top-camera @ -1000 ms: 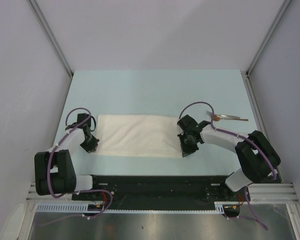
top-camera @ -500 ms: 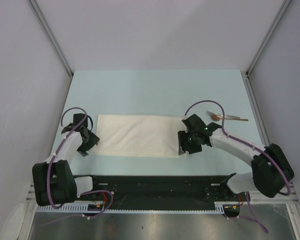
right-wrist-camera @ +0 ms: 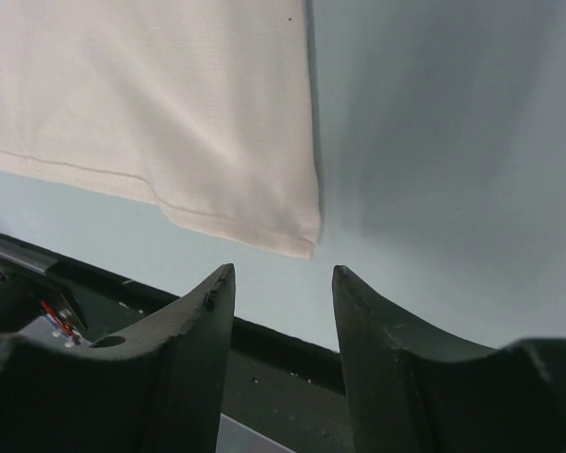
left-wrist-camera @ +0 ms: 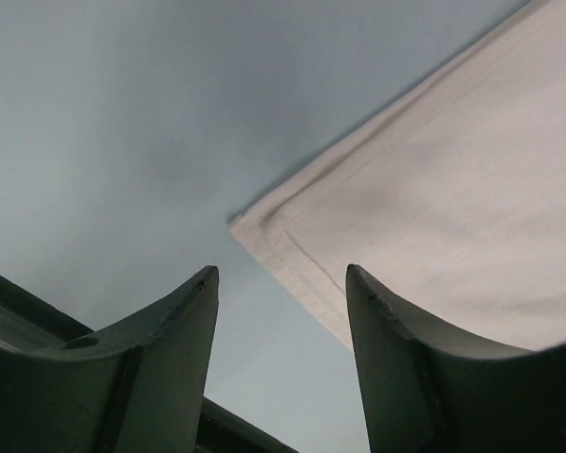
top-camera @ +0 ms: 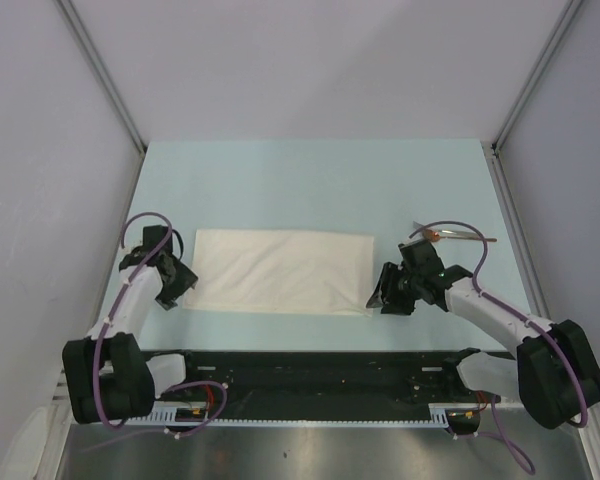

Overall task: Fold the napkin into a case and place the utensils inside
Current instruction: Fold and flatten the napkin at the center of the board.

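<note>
My left gripper [left-wrist-camera: 281, 274] and right gripper [right-wrist-camera: 284, 270] have just let go of the napkin [top-camera: 280, 272] by the table's [top-camera: 310, 180] near edge and stand open and empty, so I judge this fold done.

Soft, even light; faint shadow beside the napkin [right-wrist-camera: 170, 113]; near fingers [left-wrist-camera: 123, 368] dark and slightly blurred

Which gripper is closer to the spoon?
The right gripper: the spoon lies just beyond it, while the left gripper sits at the napkin's opposite end.
</note>
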`<action>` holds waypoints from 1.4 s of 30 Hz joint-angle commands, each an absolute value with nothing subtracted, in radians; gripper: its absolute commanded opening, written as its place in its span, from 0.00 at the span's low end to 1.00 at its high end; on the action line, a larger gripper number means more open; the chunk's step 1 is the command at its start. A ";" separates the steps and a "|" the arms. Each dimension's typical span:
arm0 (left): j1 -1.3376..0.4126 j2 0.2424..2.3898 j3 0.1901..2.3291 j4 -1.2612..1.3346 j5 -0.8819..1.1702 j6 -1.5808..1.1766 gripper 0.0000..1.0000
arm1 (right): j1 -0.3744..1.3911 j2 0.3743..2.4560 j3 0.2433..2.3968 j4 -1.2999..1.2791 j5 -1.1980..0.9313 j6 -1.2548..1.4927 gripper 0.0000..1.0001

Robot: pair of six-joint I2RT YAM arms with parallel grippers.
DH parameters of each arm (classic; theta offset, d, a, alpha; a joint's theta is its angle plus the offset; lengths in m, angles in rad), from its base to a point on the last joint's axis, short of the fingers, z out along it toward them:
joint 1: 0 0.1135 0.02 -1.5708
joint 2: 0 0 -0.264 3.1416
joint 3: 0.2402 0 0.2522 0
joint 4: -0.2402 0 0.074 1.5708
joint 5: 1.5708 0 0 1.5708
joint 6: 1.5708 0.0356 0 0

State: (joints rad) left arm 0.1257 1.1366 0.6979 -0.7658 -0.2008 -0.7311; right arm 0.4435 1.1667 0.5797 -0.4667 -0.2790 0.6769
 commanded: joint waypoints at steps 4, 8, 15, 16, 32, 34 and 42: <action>0.140 1.229 0.715 -0.759 -0.155 -0.727 0.61 | 0.482 1.193 0.529 -0.364 -0.258 0.804 0.50; 0.146 1.253 0.703 -0.765 -0.182 -0.744 0.60 | 0.486 1.210 0.505 -0.328 -0.253 0.822 0.49; 0.172 1.255 0.692 -0.741 -0.198 -0.744 0.55 | 0.486 1.229 0.482 -0.305 -0.227 0.828 0.47; 0.175 1.258 0.692 -0.729 -0.198 -0.741 0.52 | 0.488 1.229 0.480 -0.304 -0.226 0.827 0.46; 0.186 1.350 0.683 -0.661 -0.186 -0.752 0.39 | 0.508 1.207 0.488 -0.305 -0.213 0.819 0.43; 0.186 1.345 0.673 -0.647 -0.181 -0.755 0.35 | 0.511 1.209 0.489 -0.305 -0.213 0.815 0.43; 0.184 1.347 0.670 -0.611 -0.179 -0.756 0.23 | 0.515 1.203 0.489 -0.308 -0.210 0.807 0.43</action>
